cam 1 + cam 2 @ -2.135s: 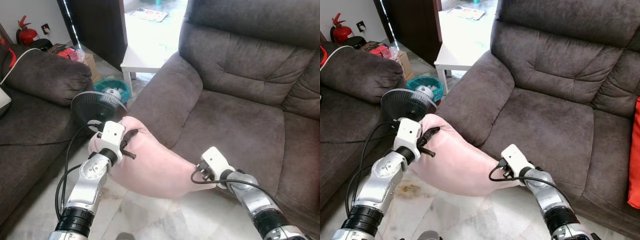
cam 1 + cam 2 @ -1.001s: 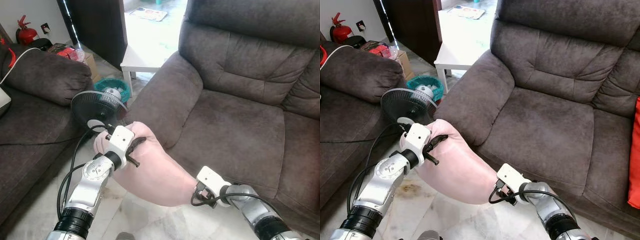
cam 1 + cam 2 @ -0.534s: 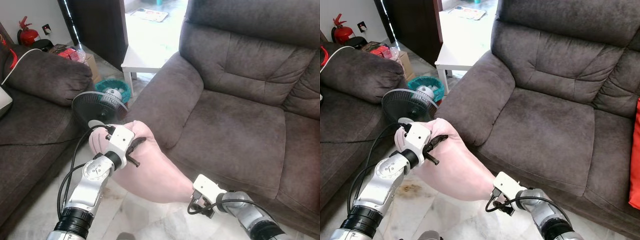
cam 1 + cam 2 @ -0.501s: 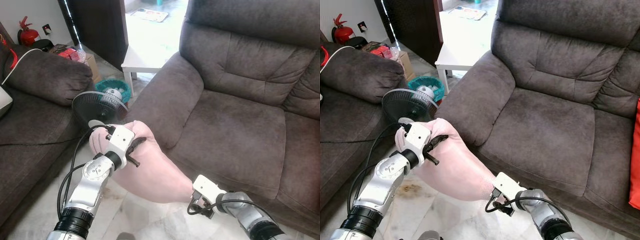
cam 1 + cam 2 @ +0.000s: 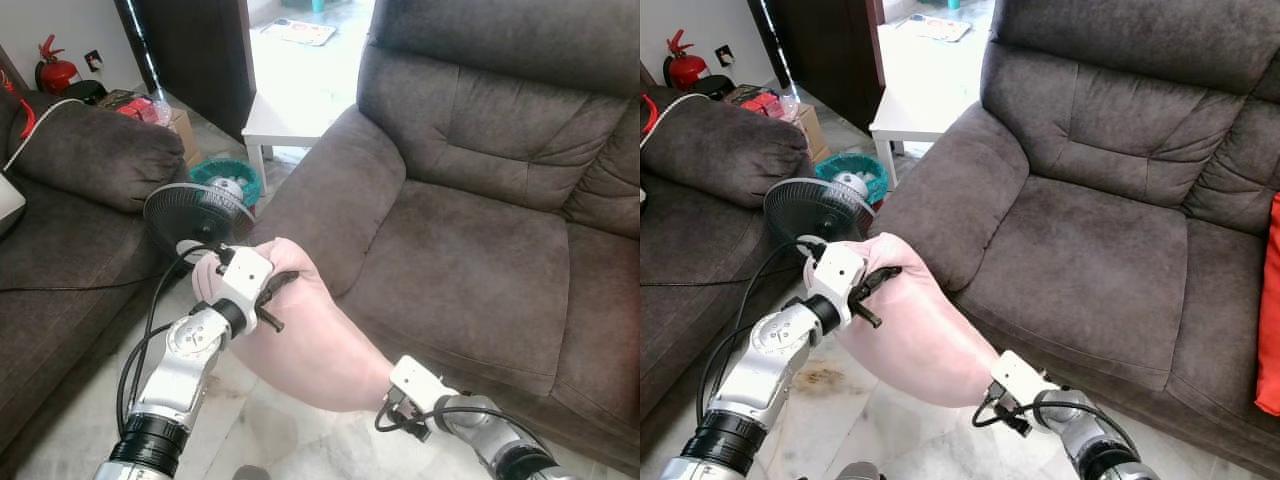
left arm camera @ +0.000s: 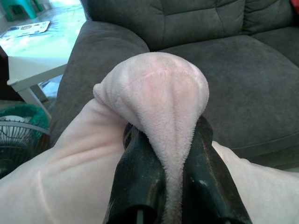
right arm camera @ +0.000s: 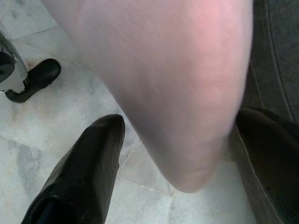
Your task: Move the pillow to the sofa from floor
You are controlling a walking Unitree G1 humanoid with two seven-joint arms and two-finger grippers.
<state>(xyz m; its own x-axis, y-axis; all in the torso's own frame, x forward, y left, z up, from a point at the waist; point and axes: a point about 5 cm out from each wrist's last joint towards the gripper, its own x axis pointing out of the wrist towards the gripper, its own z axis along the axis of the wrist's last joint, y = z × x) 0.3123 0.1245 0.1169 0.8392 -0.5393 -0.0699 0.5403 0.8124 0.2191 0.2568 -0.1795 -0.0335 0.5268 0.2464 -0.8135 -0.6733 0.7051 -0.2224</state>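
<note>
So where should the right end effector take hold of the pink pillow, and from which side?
Probably the pillow's low rounded corner, coming from above: that end sags unsupported, and the open right end effector already straddles it. The left end effector pinches the upper corner, so a grip at the opposite end would likely balance the lift onto the sofa.

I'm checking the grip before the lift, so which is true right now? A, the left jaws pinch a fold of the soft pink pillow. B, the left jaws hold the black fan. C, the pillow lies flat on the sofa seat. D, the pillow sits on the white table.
A: in the left wrist view the left gripper has its jaws shut on a bunched fold of the soft pink pillow, off the dark brown sofa.
</note>
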